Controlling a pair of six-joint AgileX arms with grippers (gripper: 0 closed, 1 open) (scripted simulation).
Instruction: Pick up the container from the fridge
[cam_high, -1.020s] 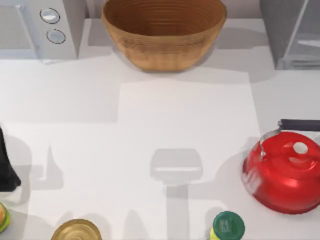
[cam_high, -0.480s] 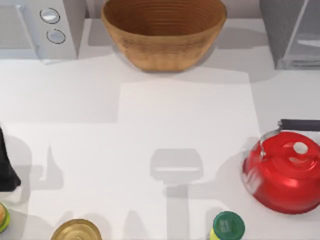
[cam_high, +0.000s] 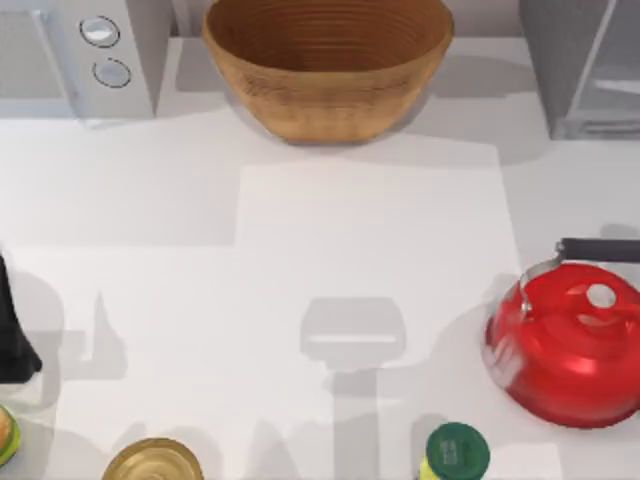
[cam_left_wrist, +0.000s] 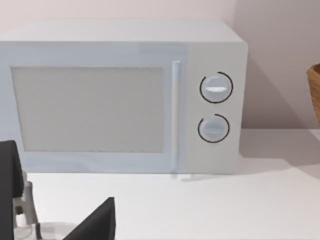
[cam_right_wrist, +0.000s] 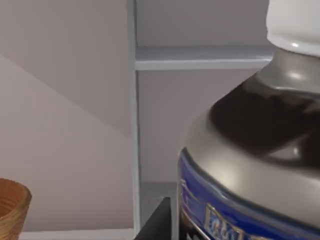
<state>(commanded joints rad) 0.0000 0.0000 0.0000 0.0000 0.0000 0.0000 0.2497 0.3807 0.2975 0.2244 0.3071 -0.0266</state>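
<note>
Top view: white counter (cam_high: 370, 230) carries a woven wooden bowl (cam_high: 328, 62) at the back, a white appliance with two round knobs (cam_high: 75, 55) at the back left, and the large grey box-shaped fridge with a pale see-through front panel (cam_high: 585, 65) at the back right. A red kettle with a dark handle (cam_high: 568, 340) stands at the right; a gold-topped round can (cam_high: 152, 462) and a green-lidded yellow jar (cam_high: 455, 452) sit at the near edge.

Left wrist view: the left gripper (cam_left_wrist: 60, 220) hangs low over the counter, facing the white appliance. Its dark fingers stand apart with nothing between them. This arm appears idle.

Right wrist view: the small bottle with a round white cap, grey body, dark band and blue label (cam_right_wrist: 250, 150) stands very close to the camera, outside the fridge, with its shelf (cam_right_wrist: 200, 57) in the background. A dark tip of the right gripper (cam_right_wrist: 157, 225) shows just beside the bottle's lower body; whether the fingers are apart or closed cannot be told.

Handling judgement: the bottle looks rigid, light and glossy, so likely slippery. Grip the straight lower body at the label, not the sloping shoulder or cap.
</note>
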